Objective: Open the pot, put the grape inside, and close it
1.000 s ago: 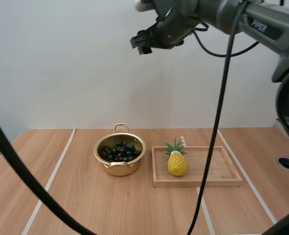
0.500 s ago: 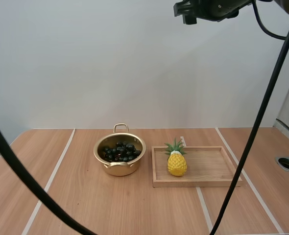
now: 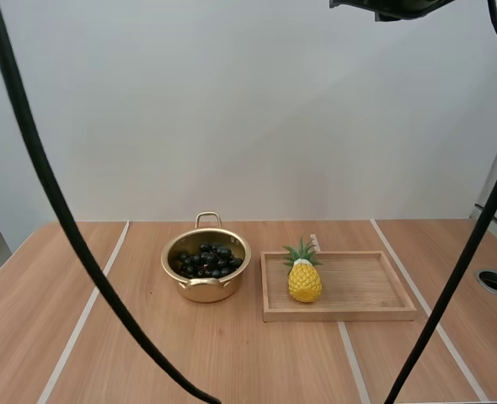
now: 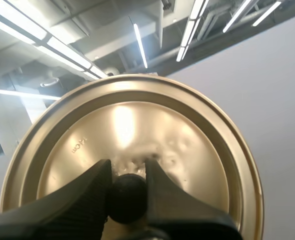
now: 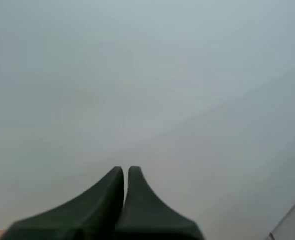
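Observation:
The gold pot (image 3: 205,291) stands open on the table left of centre, with a dark bunch of grapes (image 3: 206,260) inside it. Its gold lid (image 4: 137,125) hangs in the air in the left wrist view, underside away from me. My left gripper (image 4: 127,169) is shut on the lid's black knob (image 4: 126,199), one finger on each side. My right gripper (image 5: 126,172) is shut on nothing, its fingers pressed together before a plain wall. A piece of my right arm (image 3: 387,7) shows at the top edge of the high view.
A wooden tray (image 3: 366,313) lies right of the pot with a yellow toy pineapple (image 3: 304,278) standing on its left part. A round hole (image 3: 494,280) sits in the table near the right edge.
My right arm has swung rightward and upward until it is almost out of the high view. The pot, grapes, tray and pineapple have not moved.

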Tool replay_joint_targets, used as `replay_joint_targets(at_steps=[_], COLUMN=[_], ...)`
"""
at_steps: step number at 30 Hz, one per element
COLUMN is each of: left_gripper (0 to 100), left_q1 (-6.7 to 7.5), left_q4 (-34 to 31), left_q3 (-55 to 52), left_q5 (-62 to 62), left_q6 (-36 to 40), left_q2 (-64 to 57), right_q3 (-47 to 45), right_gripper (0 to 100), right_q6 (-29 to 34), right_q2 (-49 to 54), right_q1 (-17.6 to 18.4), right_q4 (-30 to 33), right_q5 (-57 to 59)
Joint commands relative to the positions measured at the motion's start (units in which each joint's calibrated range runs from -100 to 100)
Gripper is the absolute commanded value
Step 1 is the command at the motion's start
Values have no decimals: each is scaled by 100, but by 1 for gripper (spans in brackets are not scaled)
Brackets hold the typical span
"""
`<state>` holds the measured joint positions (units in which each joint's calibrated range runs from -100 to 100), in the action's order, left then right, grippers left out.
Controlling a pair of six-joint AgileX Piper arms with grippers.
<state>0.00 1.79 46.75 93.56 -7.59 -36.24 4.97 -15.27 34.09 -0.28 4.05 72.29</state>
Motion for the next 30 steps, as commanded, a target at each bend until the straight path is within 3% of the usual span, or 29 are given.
replay_joint_targets(at_steps=[1, 14, 30], left_gripper=[0, 0, 0], left_q1=[-3, -3, -3], left_q4=[-36, 729, 1085], left_q3=[12, -291, -3147], left_q5=[540, 644, 644], left_q6=[41, 140, 121], left_q2=[226, 1084, 684], right_q3=[43, 43, 43], right_gripper=[0, 0, 0], right_q6=[113, 113, 67], right_q2=[140, 393, 471], right_q1=[-21, -21, -21], right_q4=[159, 217, 354], right_q5=[313, 703, 829])
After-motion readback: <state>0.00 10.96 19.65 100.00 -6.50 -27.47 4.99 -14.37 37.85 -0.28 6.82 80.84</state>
